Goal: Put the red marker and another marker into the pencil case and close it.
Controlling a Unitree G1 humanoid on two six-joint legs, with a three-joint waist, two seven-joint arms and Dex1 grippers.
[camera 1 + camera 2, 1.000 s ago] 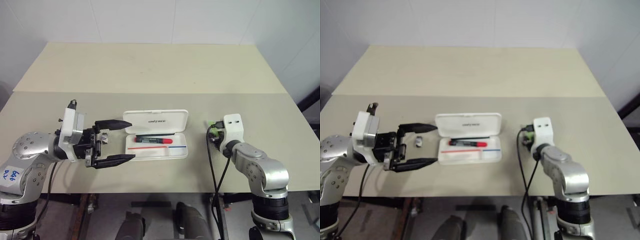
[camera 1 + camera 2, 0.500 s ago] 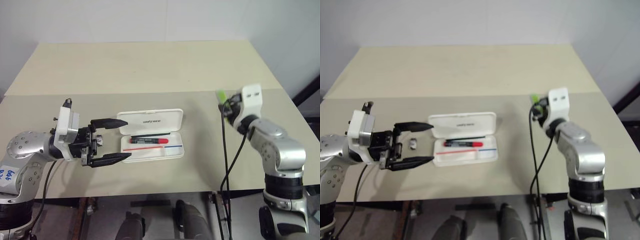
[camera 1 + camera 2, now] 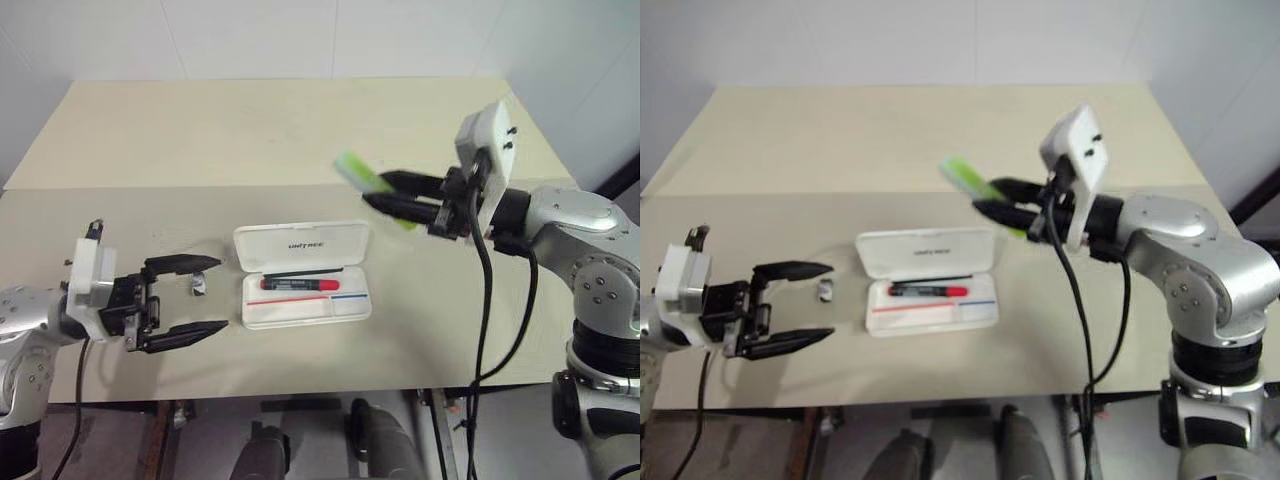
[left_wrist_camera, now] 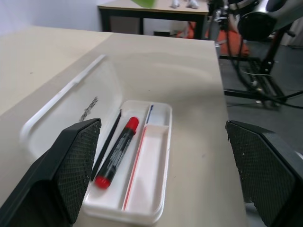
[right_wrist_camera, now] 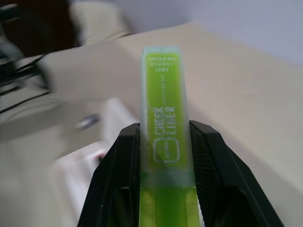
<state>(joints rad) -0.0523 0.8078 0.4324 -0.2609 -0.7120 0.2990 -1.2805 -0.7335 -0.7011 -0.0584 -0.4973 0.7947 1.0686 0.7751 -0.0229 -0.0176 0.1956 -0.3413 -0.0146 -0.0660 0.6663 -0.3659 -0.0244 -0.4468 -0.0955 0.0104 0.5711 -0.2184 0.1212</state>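
While the beige wooden table (image 3: 300, 140) bears the rest, the items run as follows, largest first.

White hard-plastic hinged pencil case (image 3: 303, 273): lies open and flat at the table's near middle, lid laid back, tray towards the robot. Judged rigid and light; likely to slide if pushed at one end, so the lid is best swung over by its long free edge.

Right gripper (image 3: 372, 192): two black fingers clamped on the highlighter, raised above the table beyond the case's right end.

Left gripper (image 3: 213, 295): fingers spread wide, holding nothing, just left of the case.

Short light-green highlighter with paler cap (image 5: 165, 142): held by its lower body, cap end projecting up and leftward. Judged light, stiff, smooth-sided; may slip or pivot in a narrow pinch, so a mid-barrel hold suits it.

Stubby red-capped marker with black-labelled barrel (image 4: 117, 152): already lying in the tray, lengthwise, beside a thin dark stick.

Small grey object (image 3: 199, 286): on the table between the left fingers and the case; unidentifiable.
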